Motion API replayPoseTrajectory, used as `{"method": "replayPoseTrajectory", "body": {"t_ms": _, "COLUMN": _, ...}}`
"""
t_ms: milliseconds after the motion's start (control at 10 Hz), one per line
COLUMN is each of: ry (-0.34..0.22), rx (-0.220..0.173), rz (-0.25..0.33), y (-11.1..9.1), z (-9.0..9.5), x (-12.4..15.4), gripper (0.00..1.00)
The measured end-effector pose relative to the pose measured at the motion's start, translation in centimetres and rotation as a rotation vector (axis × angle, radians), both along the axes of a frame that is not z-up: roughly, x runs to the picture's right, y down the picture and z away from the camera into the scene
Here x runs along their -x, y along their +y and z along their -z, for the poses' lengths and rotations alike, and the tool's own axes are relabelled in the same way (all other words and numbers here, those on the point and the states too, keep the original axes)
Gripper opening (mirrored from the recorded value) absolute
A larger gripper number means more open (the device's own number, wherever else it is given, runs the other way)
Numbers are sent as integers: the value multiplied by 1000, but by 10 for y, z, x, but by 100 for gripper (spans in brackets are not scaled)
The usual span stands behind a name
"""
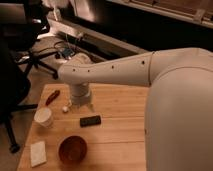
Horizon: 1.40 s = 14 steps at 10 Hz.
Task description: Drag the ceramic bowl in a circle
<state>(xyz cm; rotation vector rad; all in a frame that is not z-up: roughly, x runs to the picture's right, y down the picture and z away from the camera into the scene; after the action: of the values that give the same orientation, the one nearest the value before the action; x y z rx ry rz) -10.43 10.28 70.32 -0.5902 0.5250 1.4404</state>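
- None of the dragging looks begun: the ceramic bowl (72,149) sits at the near edge of the table (120,140), left of middle, with nothing touching it.
- The gripper (81,106) hangs farther back over the table, well apart from the bowl, fingers spread and nothing between them.
- A flat black object (90,120) lies just nearer than the gripper, slightly right. A white cup (43,116) stands to the left, and a white pad (38,152) lies just left of the bowl.
- Left to do, as I judge it: reach the bowl, catch its rim, then sweep the whole circle without knocking the pad or cup.
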Motion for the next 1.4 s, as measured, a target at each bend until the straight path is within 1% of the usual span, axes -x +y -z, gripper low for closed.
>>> {"method": "replayPoseTrajectory", "body": {"t_ms": 900, "ry": 1, "rx": 0, "rz": 1, "y": 1, "z": 0, "x": -1, "gripper": 65}}
{"method": "replayPoseTrajectory", "body": {"t_ms": 1000, "ry": 5, "rx": -7, "rz": 8, "y": 1, "z": 1, "x": -1, "gripper": 65}}
{"method": "replayPoseTrajectory", "body": {"t_ms": 1100, "ry": 1, "rx": -22, "rz": 28, "y": 7, "z": 7, "x": -1, "gripper": 65}}
{"method": "replayPoseTrajectory", "body": {"t_ms": 1200, "ry": -16, "rx": -32, "rz": 45, "y": 15, "z": 13, "x": 5, "gripper": 65}}
{"method": "replayPoseTrajectory", "body": {"t_ms": 1400, "ry": -56, "rx": -35, "rz": 55, "y": 36, "z": 24, "x": 12, "gripper": 65}}
